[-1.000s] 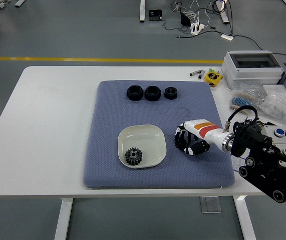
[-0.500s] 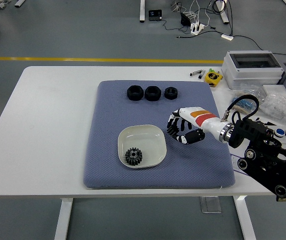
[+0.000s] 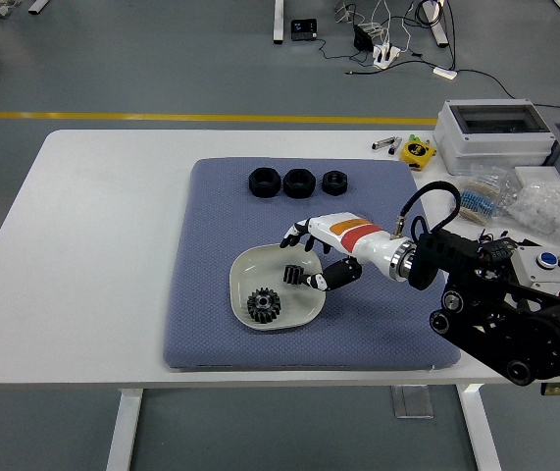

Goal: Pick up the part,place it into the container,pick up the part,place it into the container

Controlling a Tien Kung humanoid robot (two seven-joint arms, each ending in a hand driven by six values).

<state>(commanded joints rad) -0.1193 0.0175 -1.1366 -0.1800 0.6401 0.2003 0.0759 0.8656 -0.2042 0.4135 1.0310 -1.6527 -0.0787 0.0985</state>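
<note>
My right hand (image 3: 311, 257) is out over the bowl (image 3: 245, 268), palm down, and open, and just off the thumb tip is a small black part (image 3: 295, 275), over the bowl's right half. I have let go of it so it can drop into the bowl, with nothing of mine in its way.

One gear (image 3: 263, 305) already lies in the bowl, low and a bit left of centre. The new part is up and to the right of it, apart from it, so the two shouldn't stack or knock each other out.

The bowl sits near the front of the blue mat (image 3: 201, 324), which I reckon is there to keep parts from rolling or skidding on the white table (image 3: 93, 245). Along the mat's far edge, three black parts (image 3: 298, 183) wait in a row, well clear of my reach path.

My left hand is nowhere in view.

I'd judge this the second placing, nearly done: the part is already released. The risk is the bowl's sloped wall, since the part could tip or slide toward the gear.
</note>
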